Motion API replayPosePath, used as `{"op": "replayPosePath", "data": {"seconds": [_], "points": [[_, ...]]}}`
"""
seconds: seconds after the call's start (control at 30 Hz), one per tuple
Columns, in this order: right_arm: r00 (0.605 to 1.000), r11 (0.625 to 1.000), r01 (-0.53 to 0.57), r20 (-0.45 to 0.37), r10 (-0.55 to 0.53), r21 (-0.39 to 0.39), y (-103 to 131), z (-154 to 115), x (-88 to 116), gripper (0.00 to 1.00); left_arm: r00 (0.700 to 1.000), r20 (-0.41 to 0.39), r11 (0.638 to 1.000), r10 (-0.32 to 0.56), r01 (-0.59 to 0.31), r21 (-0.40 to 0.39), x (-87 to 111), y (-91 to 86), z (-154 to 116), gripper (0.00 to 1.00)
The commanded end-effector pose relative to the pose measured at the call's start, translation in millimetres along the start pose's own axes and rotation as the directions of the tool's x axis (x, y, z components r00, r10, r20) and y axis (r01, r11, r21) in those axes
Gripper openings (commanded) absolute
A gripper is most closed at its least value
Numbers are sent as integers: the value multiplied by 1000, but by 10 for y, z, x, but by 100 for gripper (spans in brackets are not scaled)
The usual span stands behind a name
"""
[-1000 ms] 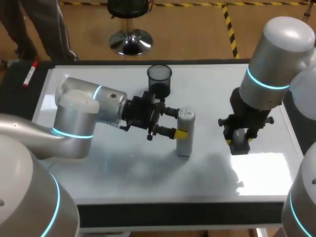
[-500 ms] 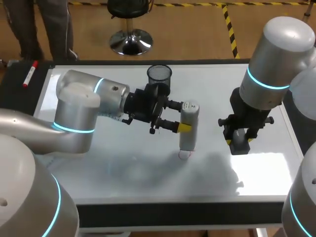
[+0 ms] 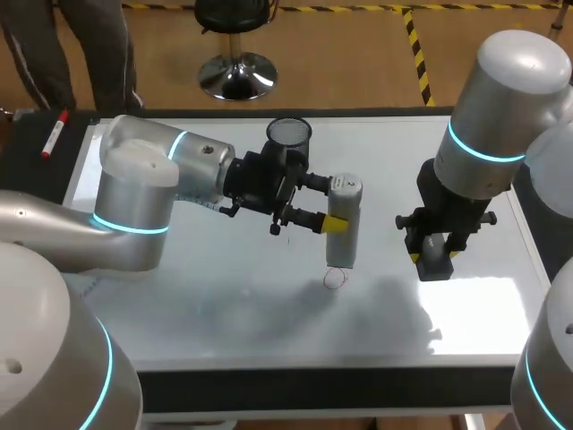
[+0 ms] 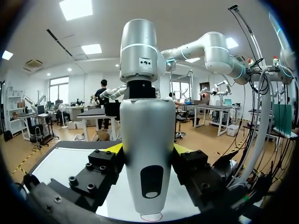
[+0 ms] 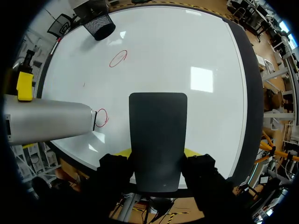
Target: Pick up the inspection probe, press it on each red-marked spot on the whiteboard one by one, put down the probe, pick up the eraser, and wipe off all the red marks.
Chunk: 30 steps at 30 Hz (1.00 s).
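Left gripper (image 3: 331,204): clamped on the inspection probe (image 3: 343,224), which stands upright over the whiteboard's (image 3: 224,305) middle with its tip just by a red ring (image 3: 335,279). Contact cannot be told.
Right gripper (image 5: 156,154): clamped on the eraser (image 5: 158,135) — over the whiteboard's right part.
Second red ring (image 5: 118,58): toward the whiteboard's far edge — near the mesh cup (image 3: 288,134).

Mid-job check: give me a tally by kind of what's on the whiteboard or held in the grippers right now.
red marks: 2
probe: 1
eraser: 1
mesh cup: 1
Total: 5
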State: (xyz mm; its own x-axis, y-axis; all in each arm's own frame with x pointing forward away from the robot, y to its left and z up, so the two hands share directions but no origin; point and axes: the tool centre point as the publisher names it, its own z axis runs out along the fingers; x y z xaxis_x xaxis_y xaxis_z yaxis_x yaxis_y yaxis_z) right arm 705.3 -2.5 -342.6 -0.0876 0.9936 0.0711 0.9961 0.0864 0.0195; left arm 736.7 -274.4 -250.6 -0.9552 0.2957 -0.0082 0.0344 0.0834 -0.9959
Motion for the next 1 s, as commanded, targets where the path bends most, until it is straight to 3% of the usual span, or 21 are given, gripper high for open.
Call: {"op": "replayPosePath", "data": {"seconds": [0.03, 0.4, 1.0], "points": [[1000, 1000, 2, -3, -2, -1, -1, 1, -10, 0, 1000, 7, 1000, 0, 0, -13, 69, -104, -85, 0], [1000, 1000, 2, -3, -2, -1, -1, 1, -10, 0, 999, 39, 999, 9, -8, -31, 116, -191, -351, 0], [1000, 1000, 2, -3, -2, -1, -1, 1, -10, 0, 999, 11, 999, 30, -30, -10, 195, -276, -765, 0]]}}
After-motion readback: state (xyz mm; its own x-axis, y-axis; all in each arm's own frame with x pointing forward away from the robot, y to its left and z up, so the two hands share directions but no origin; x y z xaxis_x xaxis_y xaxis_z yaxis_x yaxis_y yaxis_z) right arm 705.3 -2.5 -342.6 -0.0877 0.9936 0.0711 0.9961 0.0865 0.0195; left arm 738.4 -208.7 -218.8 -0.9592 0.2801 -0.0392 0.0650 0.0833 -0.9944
